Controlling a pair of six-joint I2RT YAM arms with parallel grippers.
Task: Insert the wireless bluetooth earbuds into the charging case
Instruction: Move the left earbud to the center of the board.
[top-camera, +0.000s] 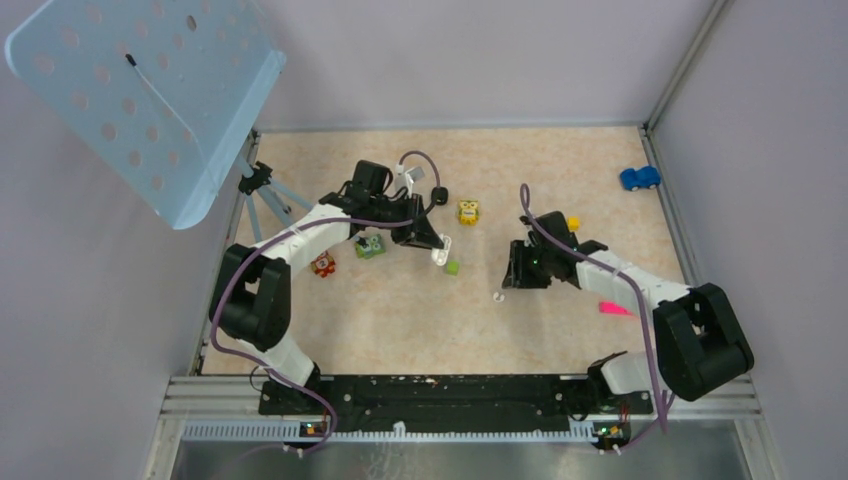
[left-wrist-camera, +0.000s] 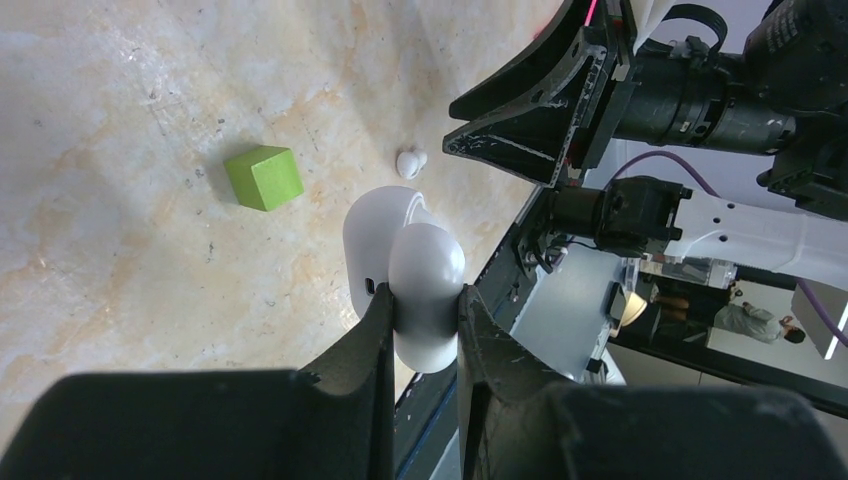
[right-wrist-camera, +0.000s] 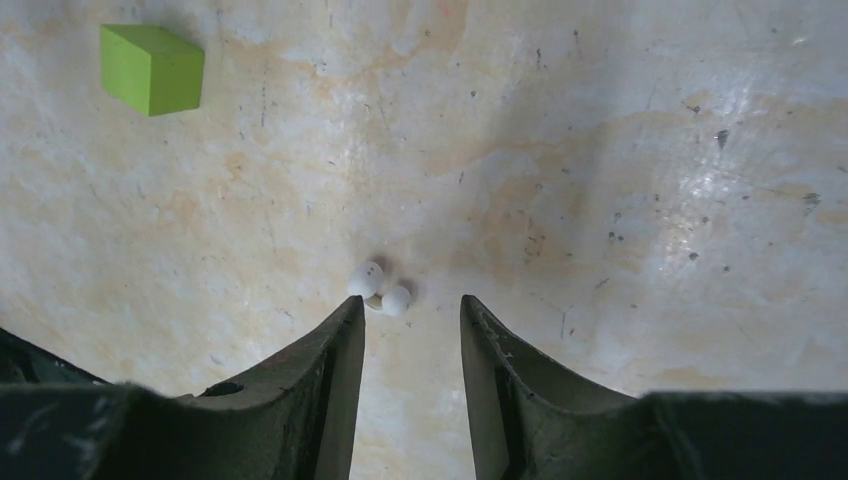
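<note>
A white charging case (left-wrist-camera: 405, 250), lid open, sits pinched between my left gripper's (left-wrist-camera: 425, 295) fingers, well above the table; it also shows in the top view (top-camera: 441, 254). A tiny white earbud (right-wrist-camera: 381, 288) lies on the table just beyond my right gripper's (right-wrist-camera: 411, 305) left fingertip, and shows in the left wrist view (left-wrist-camera: 410, 161) and top view (top-camera: 498, 296). The right gripper (top-camera: 515, 272) is open and empty, low over the earbud. No black earbuds show; the pieces are white. A green cube (left-wrist-camera: 264, 177) lies beside the case.
The green cube (top-camera: 452, 267) lies between the arms. A yellow toy (top-camera: 468, 212), a green toy (top-camera: 370, 245), a red toy (top-camera: 322, 265), a blue car (top-camera: 639, 178) and a pink piece (top-camera: 615, 308) lie around. A tripod (top-camera: 262, 185) stands at the left wall.
</note>
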